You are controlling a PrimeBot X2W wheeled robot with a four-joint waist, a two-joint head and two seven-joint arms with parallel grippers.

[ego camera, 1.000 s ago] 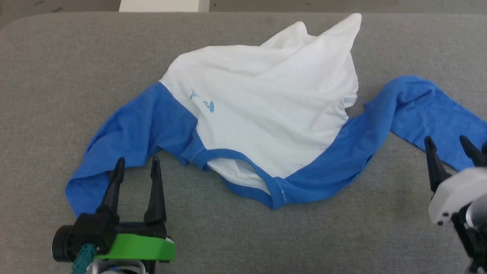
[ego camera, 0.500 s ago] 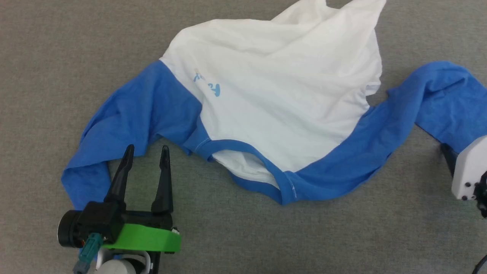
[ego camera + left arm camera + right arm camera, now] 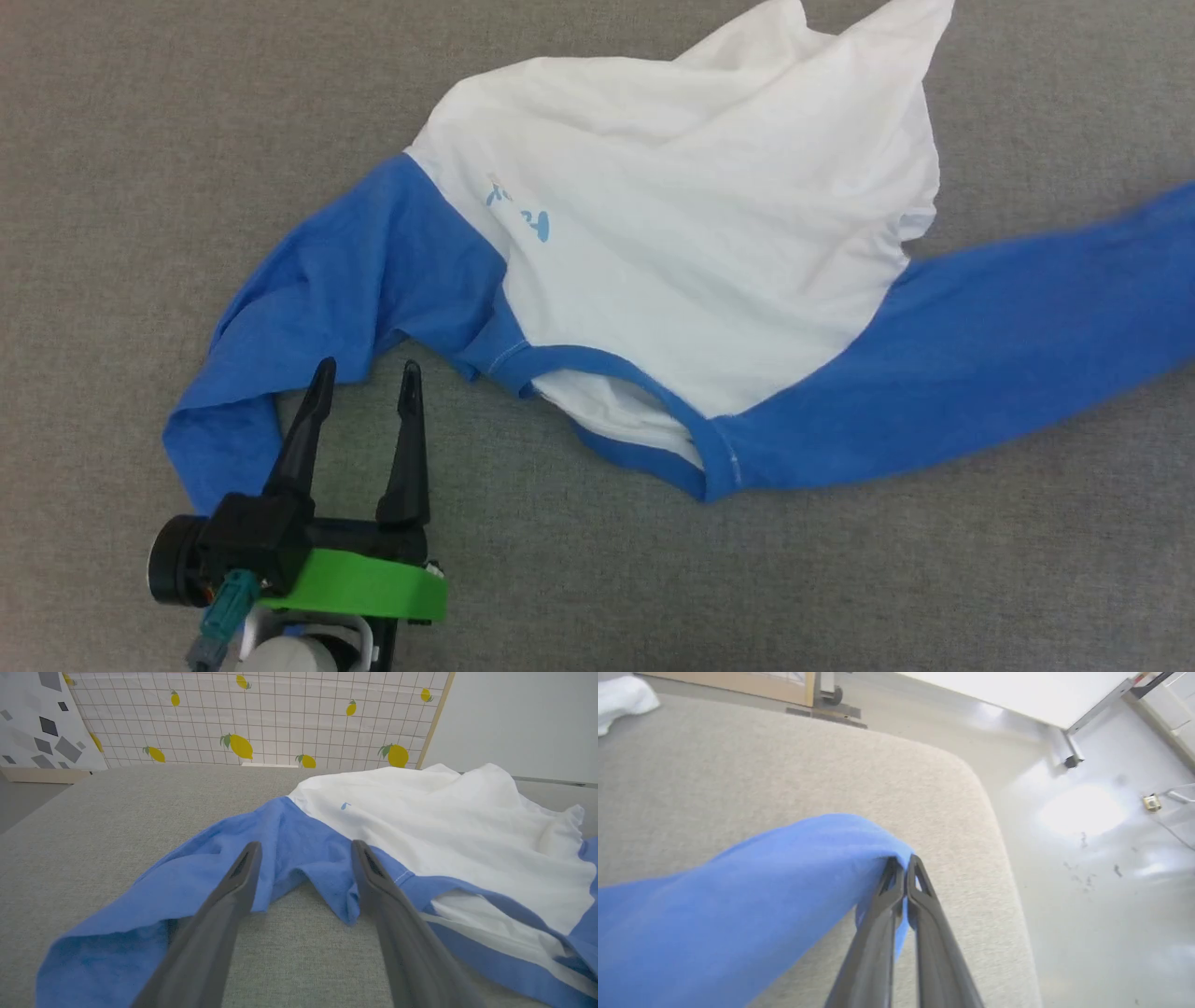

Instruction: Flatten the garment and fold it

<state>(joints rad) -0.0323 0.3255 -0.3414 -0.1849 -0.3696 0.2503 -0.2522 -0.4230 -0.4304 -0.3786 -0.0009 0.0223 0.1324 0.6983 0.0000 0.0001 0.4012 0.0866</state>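
Seen on left gripper [image 3: 368,369]: two long black tapered fingers [image 3: 299,443], black housing [image 3: 252,541], bright green plate [image 3: 359,588], teal connector [image 3: 222,605]. On right gripper [image 3: 904,861]: dark fingers, triangular cut-outs near tips.

We see the garment [image 3: 672,243] white, with royal-blue sleeves and neckband and a light-blue chest mark. The tabletop [image 3: 140,187] is grey. Our left pincer [image 3: 368,369] is black with a green base. The backdrop [image 3: 280,718] shows yellow lemons on a grid.
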